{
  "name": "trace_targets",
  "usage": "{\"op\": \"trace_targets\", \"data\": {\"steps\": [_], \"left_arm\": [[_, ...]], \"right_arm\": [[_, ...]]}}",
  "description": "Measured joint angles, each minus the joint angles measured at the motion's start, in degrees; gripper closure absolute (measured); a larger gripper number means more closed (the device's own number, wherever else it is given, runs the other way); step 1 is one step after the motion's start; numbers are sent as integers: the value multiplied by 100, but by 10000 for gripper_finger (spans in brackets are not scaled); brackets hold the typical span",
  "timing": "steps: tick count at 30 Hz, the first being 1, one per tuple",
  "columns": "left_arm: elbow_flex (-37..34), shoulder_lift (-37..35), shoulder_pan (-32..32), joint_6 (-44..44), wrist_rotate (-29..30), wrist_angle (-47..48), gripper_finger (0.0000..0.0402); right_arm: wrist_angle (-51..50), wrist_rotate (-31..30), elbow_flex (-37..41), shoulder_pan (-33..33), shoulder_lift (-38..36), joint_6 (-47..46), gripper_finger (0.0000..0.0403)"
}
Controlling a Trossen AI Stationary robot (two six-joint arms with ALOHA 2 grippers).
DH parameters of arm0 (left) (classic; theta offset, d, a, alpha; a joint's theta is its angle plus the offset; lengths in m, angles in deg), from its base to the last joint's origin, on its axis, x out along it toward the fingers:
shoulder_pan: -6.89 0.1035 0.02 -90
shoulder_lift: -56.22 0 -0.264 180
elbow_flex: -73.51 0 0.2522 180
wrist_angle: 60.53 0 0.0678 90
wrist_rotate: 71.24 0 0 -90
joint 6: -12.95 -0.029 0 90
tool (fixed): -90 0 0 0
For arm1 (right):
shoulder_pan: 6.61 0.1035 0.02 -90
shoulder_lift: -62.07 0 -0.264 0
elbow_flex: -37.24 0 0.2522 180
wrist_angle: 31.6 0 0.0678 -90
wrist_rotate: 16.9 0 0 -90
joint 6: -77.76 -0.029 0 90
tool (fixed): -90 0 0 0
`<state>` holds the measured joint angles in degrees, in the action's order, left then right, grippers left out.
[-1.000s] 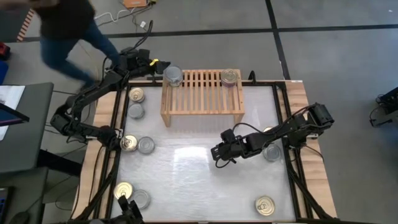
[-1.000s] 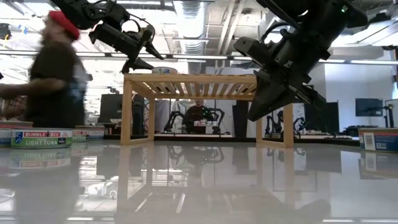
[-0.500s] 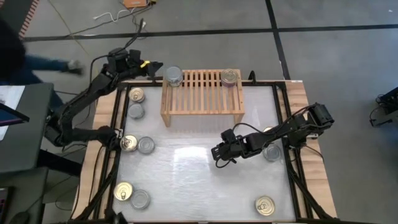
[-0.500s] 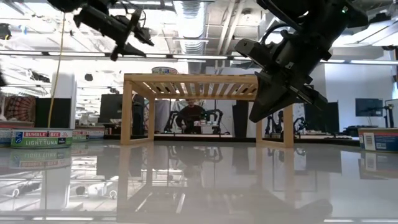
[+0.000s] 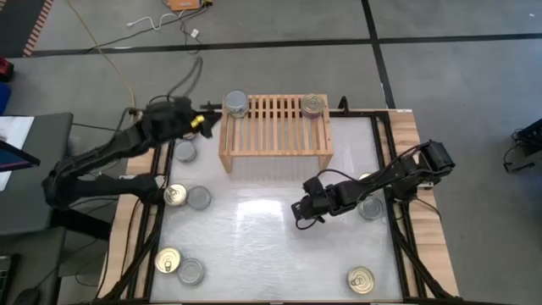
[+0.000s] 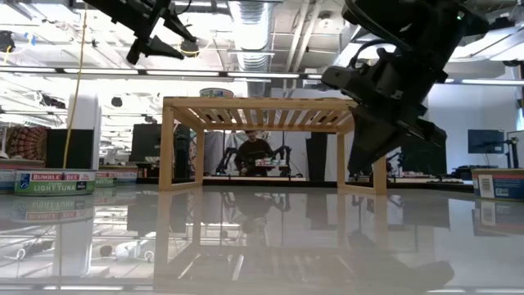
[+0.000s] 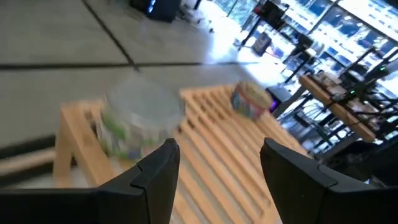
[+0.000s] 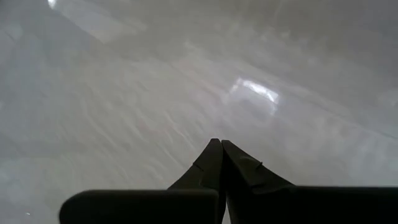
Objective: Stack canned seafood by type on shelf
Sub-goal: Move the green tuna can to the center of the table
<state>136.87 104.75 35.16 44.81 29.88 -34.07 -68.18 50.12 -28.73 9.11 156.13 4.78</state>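
The light-wood shelf (image 5: pixel 275 131) stands at the table's far middle. Two cans of seafood rest on its slats: a silver-topped can (image 5: pixel 236 104) at its left end and a gold-lidded can (image 5: pixel 313 105) at its right end. My left gripper (image 5: pixel 209 113) hovers open and empty just left of the shelf's left end. In the left wrist view my left gripper (image 7: pixel 217 168) faces the silver-topped can (image 7: pixel 140 124). My right gripper (image 5: pixel 300 209) hangs shut above the bare middle of the table (image 8: pixel 186 93), slanting down, and touches nothing.
Loose cans lie along the table's left side (image 5: pixel 185 152), (image 5: pixel 175 195), (image 5: pixel 198 197), (image 5: pixel 168 260), (image 5: pixel 191 271). One gold-lidded can (image 5: pixel 361 280) lies near right, and a silver one (image 5: pixel 370 206) sits beside the right arm. Labelled tins (image 6: pixel 53 182) line the low view's edges.
My left gripper, still open and empty, has drawn back from behind the shelf's left end toward the table's left and near side, rising a little. My right gripper has tipped slightly in place. A person beyond the table's far left has walked out of view.
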Motion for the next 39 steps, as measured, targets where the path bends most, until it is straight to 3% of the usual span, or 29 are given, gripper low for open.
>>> {"op": "trace_targets", "data": {"steps": [7,12,20,28,35,39], "left_arm": [[-500,189,-2173,1266,2043,-8,187],[-514,656,-3531,2220,3417,-50,187],[-514,1719,-4829,3818,4330,-175,187],[-514,2393,-5281,5014,4281,89,187],[-512,2148,-5017,5943,3404,1922,187],[-512,1825,-4597,6019,2516,3005,187]], "right_arm": [[-123,880,0,129,-14,611,372],[-568,991,0,563,-183,658,372],[-1208,981,0,1261,-529,552,372],[-1179,944,0,1681,-564,549,372],[-1105,940,0,1854,-564,547,372],[-1091,760,0,1861,-562,534,372]]}}
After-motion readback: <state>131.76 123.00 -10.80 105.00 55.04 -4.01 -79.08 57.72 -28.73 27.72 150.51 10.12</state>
